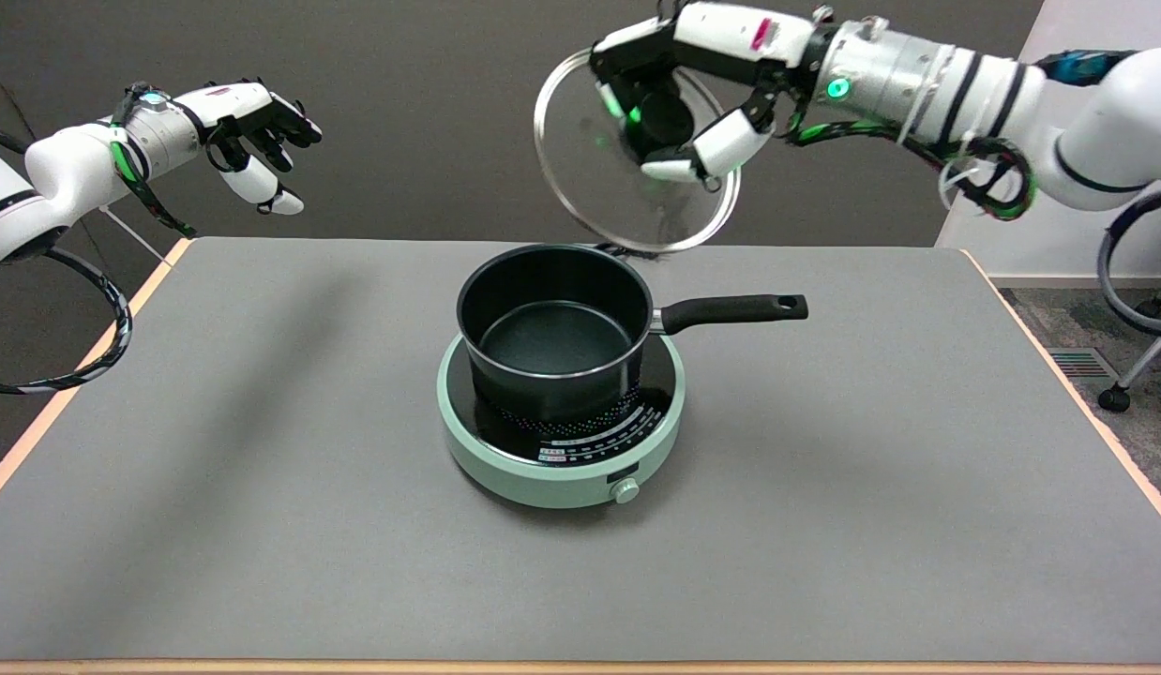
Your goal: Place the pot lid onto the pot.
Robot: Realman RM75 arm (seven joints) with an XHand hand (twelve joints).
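Observation:
A black pot (552,328) with a long black handle (735,309) pointing right stands uncovered on a round mint-green cooktop (562,441) in the middle of the table. Above and behind the pot, my right hand (688,98) holds the glass pot lid (580,173) by its black knob (660,117). The lid hangs in the air, tilted steeply so its face is toward the camera, its lower rim just above the pot's far edge. The pot is empty inside.
The grey table (262,487) has an orange edge strip. The idle left hand (252,136) hovers at the upper left. A wheeled chair base (1138,319) stands off the table at the right.

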